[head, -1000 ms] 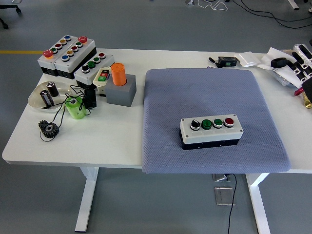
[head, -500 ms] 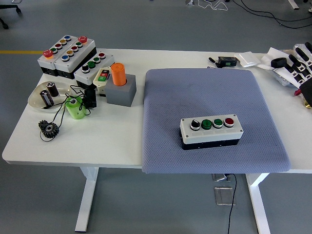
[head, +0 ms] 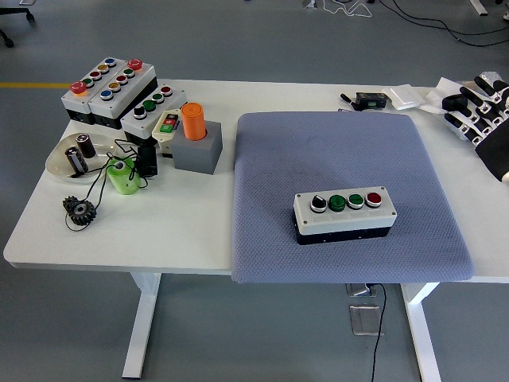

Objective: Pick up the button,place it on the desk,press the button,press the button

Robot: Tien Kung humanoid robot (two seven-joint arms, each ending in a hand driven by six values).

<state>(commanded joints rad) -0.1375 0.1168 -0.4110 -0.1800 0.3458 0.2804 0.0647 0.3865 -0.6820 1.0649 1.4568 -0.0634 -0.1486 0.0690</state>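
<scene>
A white button box (head: 344,215) with a black base lies on the grey-blue mat (head: 342,151), toward its near edge. Its top carries a black knob, two green buttons and a red button in a row. My right hand (head: 482,119) reaches in from the right edge, well up and to the right of the box, over the table's far right corner. Its fingers are spread and hold nothing. My left hand is out of view.
Several more button boxes (head: 111,87) stand at the far left. Near them are an orange cylinder in a grey block (head: 196,143), a plate (head: 60,159) with small parts, a green cylinder (head: 122,177), a black gear (head: 79,210) and cables. Small items (head: 371,99) lie at the far right.
My right hand has come further into the picture, sliding left and a little down over the table's far right corner. The button box has stayed where it was.
</scene>
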